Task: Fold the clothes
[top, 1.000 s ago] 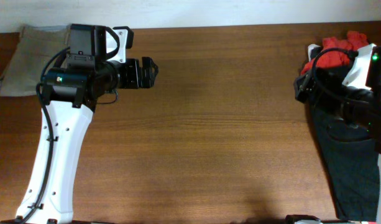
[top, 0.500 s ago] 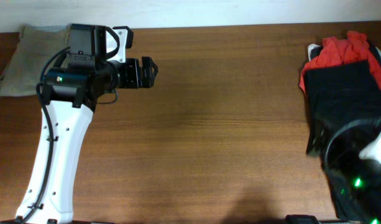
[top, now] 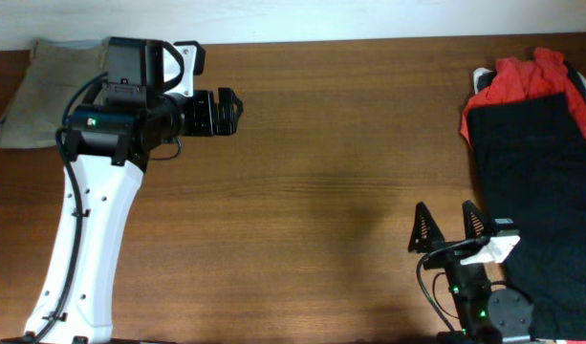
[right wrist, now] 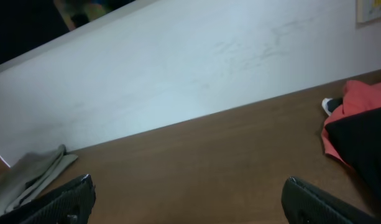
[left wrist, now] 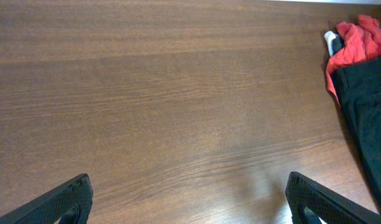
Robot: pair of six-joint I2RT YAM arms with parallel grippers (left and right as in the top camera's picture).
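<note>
Overhead, the right gripper [top: 445, 214] has pulled back off the black garment [top: 536, 162], spread wide and empty. The left gripper [top: 237, 112] stays open near the khaki shorts [top: 39, 91], so no fold has begun.

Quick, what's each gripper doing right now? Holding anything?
Left gripper: open, holding nothing.
Right gripper: open, holding nothing.

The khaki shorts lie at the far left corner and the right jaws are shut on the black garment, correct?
No. The right gripper holds nothing: its jaws are open, beside the black garment, as the overhead view shows. The khaki shorts do lie at the far left corner.
</note>
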